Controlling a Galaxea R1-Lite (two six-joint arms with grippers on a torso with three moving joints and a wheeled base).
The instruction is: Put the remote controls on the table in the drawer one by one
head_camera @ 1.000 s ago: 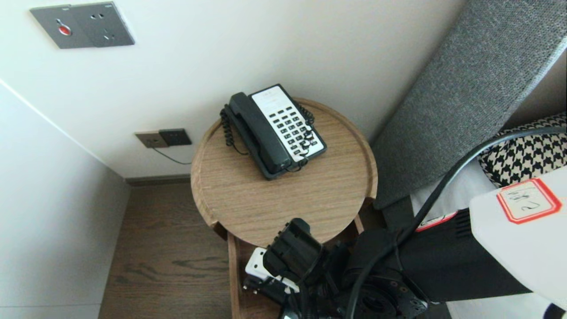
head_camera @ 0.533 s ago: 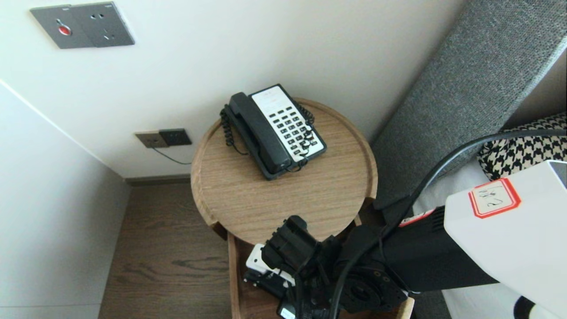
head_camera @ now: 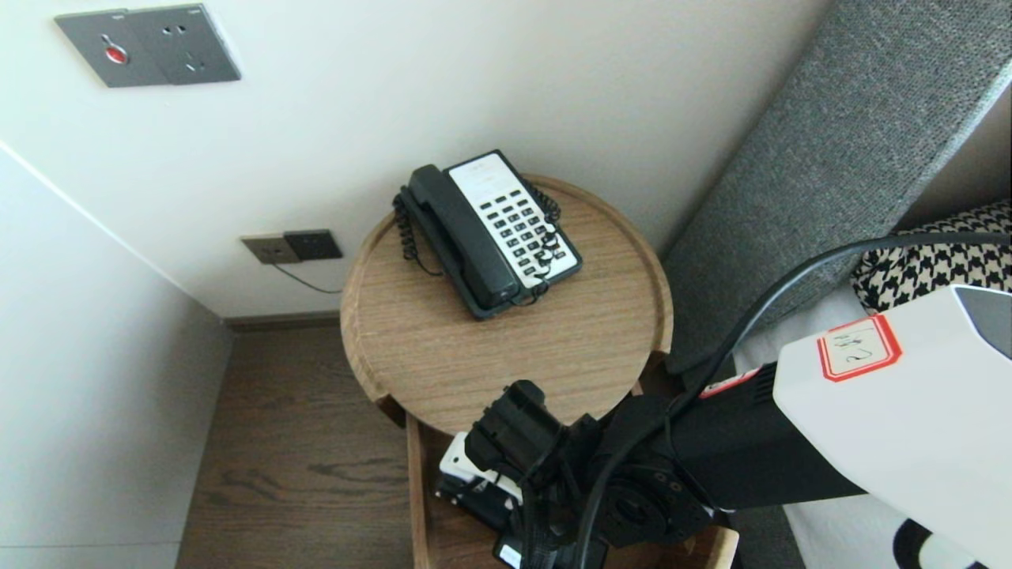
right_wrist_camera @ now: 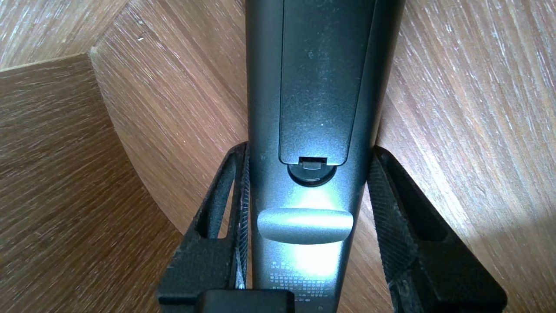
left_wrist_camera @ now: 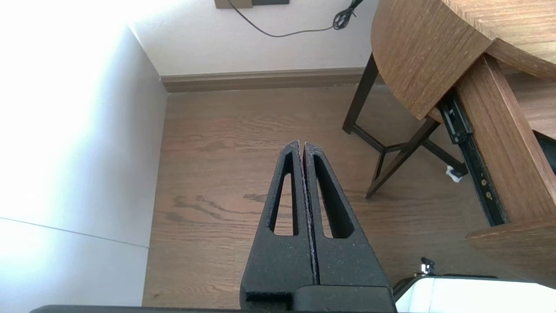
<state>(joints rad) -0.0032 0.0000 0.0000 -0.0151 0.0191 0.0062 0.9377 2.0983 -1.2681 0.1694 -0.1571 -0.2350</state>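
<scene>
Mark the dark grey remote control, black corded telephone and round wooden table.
dark grey remote control [right_wrist_camera: 321, 87]: right wrist view, battery cover.
black corded telephone [head_camera: 466, 237]: head view, handset.
round wooden table [head_camera: 506, 356]: head view, bare top.

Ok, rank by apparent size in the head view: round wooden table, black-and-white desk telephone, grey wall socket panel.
1. round wooden table
2. black-and-white desk telephone
3. grey wall socket panel, only somewhat smaller than the telephone

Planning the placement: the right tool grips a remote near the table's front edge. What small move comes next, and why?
Probably ease the right tool a little inward over the table, toward the phone. It grips the remote by its sides, right at the front edge above the open drawer; bare wood lies before the phone.
</scene>
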